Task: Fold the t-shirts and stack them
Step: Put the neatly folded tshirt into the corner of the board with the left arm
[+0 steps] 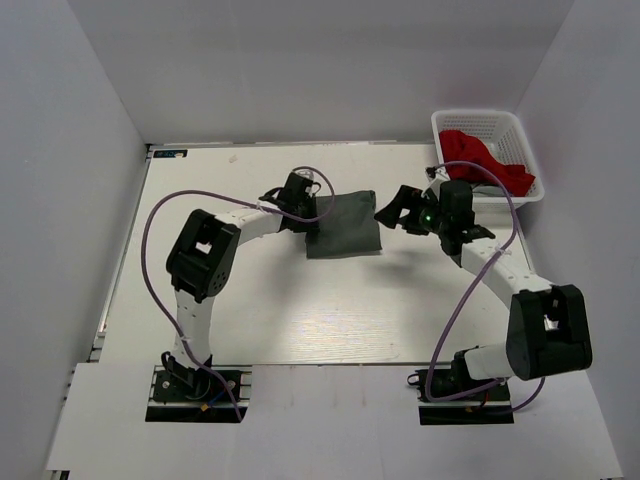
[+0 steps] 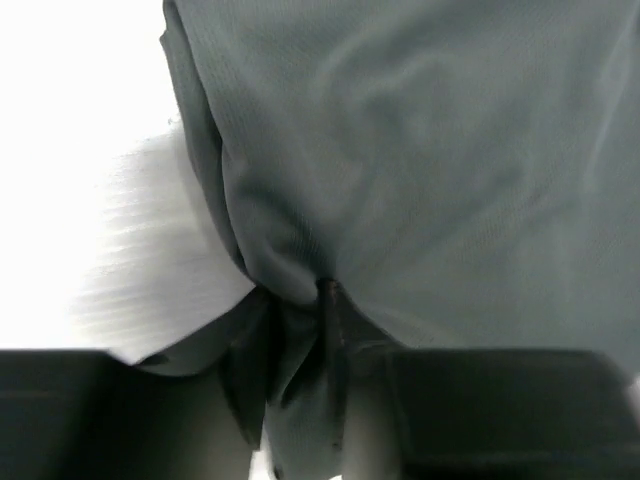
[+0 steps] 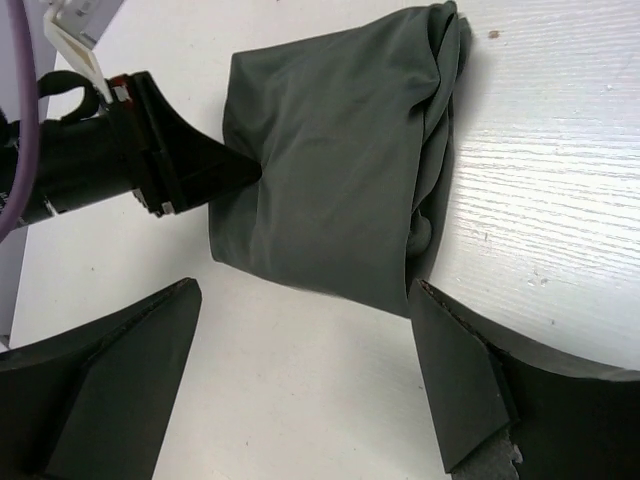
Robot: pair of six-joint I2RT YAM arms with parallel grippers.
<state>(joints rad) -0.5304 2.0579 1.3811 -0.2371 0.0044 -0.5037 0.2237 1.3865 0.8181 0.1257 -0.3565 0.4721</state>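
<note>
The dark olive-grey t-shirt point(image 1: 345, 224) lies folded into a small rectangle at the table's middle back. It fills the left wrist view point(image 2: 430, 170) and shows in the right wrist view point(image 3: 340, 190). My left gripper point(image 1: 312, 222) is shut on the shirt's left edge, with cloth pinched between its fingers point(image 2: 335, 320). My right gripper point(image 1: 392, 212) is open and empty, just right of the shirt and above the table; its fingertips point(image 3: 455, 360) frame the shirt's near edge. The bright red t-shirt point(image 1: 485, 162) lies bunched in the basket.
A white plastic lattice basket point(image 1: 520, 130) stands at the back right corner of the white table point(image 1: 300, 310). White walls close in on the left, back and right. Purple cables loop over both arms.
</note>
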